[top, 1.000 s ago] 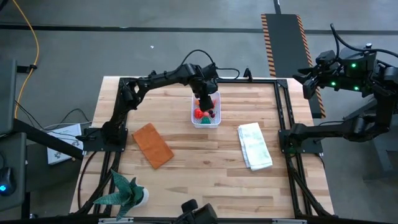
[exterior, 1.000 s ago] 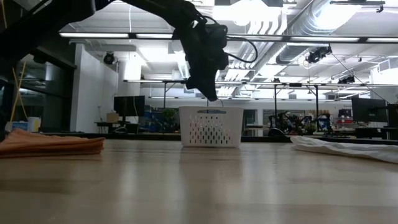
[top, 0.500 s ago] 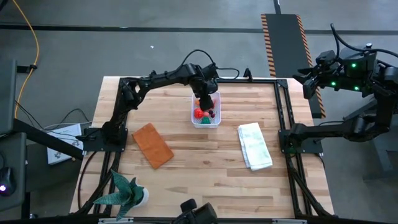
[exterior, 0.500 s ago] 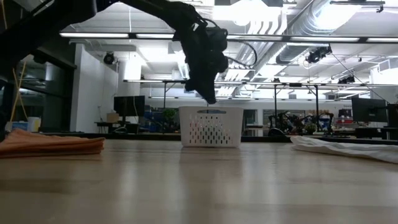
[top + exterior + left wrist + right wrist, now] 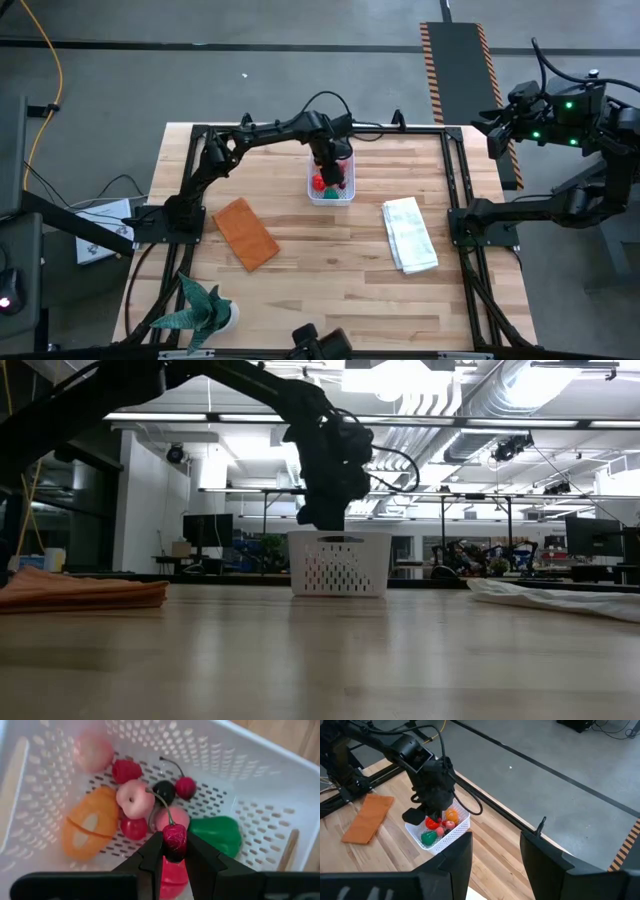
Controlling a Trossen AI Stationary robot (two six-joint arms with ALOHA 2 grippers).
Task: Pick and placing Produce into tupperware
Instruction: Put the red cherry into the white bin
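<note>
The tupperware is a white perforated tub (image 5: 345, 197), also in the low view (image 5: 338, 563), standing at the table's far middle. Inside it lie an orange piece (image 5: 90, 827), a green piece (image 5: 216, 832), a red ball (image 5: 172, 879), and pink, red and dark berries (image 5: 164, 791). My left gripper (image 5: 330, 165) hangs over the tub's opening, shut on a dark red cherry (image 5: 174, 841). My right gripper (image 5: 495, 860) is open and empty, off the table's far right corner. My left gripper pinches the cherry's round body (image 5: 174, 845) between its two fingertips (image 5: 152, 855). The fingers point down into the tub from above. The cherry is lifted clear of the produce below, and its thin stem (image 5: 161, 802) sticks out free beyond the fingers.
An orange-brown flat rectangle (image 5: 245, 232) lies at the left middle and a folded white cloth (image 5: 410, 234) at the right. A green spiky plant (image 5: 200, 305) stands at the near left corner. Black frame rails (image 5: 455, 190) run along the table's sides.
My left gripper has gone down toward the tub's opening and a little toward the table's near edge, still shut on the cherry. The arm has stretched out flatter along the far edge.
</note>
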